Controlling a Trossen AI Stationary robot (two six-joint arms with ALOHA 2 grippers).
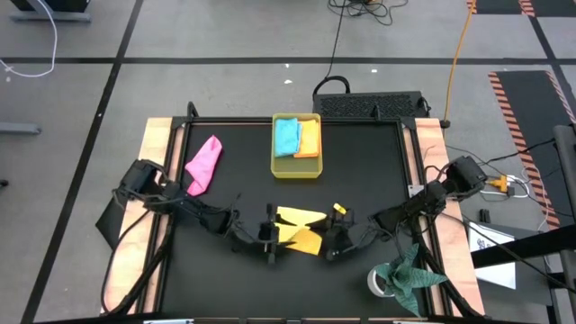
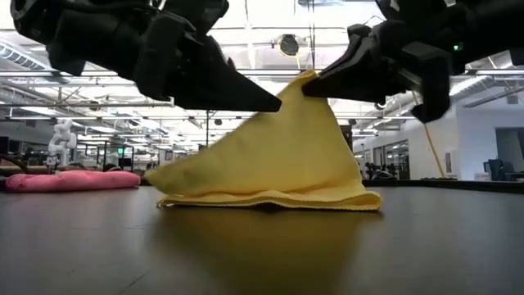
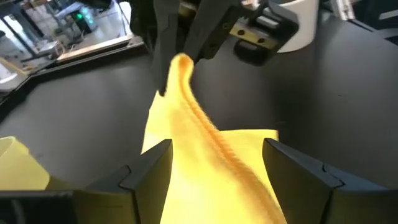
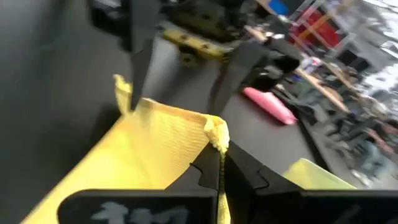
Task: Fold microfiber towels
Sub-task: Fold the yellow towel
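Note:
The yellow towel [image 1: 300, 229] lies near the table's front middle, one part pulled up into a peak [image 2: 307, 79]. My right gripper [image 4: 221, 163] comes in from the right and is shut on that peak. My left gripper [image 3: 217, 163] reaches in from the left, open, one finger [image 3: 149, 168] on each side of the towel's raised ridge [image 3: 199, 118]. The pink towel [image 1: 204, 165] lies flat at the far left. The light blue towel [image 1: 287, 135] and the orange towel [image 1: 310, 138] rest folded in the yellow tray [image 1: 297, 169]. My right gripper pinches an edge of the yellow towel at a corner [image 4: 217, 134] between its two fingers, reaching nearly level from the table's right. That corner is lifted into a tent, and the towel's lower folds [image 2: 270, 197] lie on the table. I cannot tell whether my left gripper touches the towel.
A green plant in a white pot sits at the near right corner. The tray stands at the far middle. Bare black tabletop [image 1: 360, 171] stretches between the tray and the yellow towel.

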